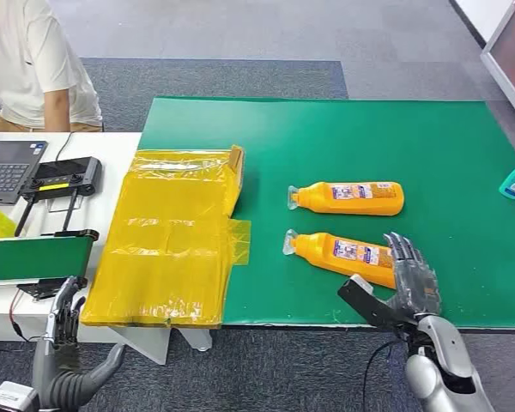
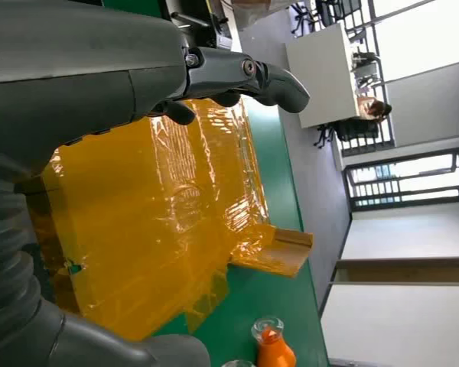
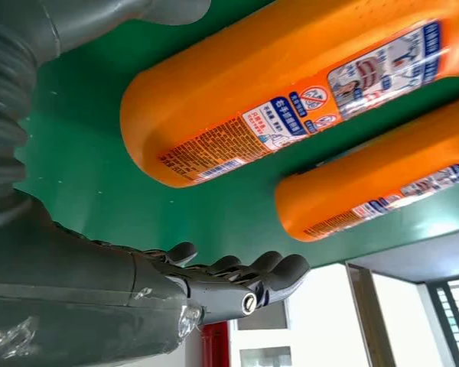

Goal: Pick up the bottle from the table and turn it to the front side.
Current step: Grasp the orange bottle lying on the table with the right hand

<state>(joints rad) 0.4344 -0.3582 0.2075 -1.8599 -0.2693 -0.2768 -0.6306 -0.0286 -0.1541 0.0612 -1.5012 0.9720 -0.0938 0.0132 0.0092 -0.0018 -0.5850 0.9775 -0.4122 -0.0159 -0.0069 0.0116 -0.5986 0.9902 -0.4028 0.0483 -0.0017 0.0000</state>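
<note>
Table: broad green mat-covered tabletop (image 1: 372, 137), edge facing the robot.
Sheet: crinkled yellow plastic wrap (image 1: 171, 249) spread over the mat's left side.
Bottles: two orange plastic bottles with clear caps, lying flat, parallel; near bottle (image 1: 339, 254), far bottle (image 1: 347, 197) just behind it (labels face upward).
Right hand: right hand (image 1: 414, 279) at the near bottle's base end, fingers spread, holding nothing; contact unclear.
Left hand: left hand (image 1: 63, 313) low beside the table, fingers loosely apart, empty.
Technique: wrap the body mid-length, lift clear before rotating.

The desk (image 1: 372, 137) is viewed downward from head height; close wrist views, turned sideways, are shared with it at the yellow sheet (image 2: 157, 229) and bottles (image 3: 284, 92).
</note>
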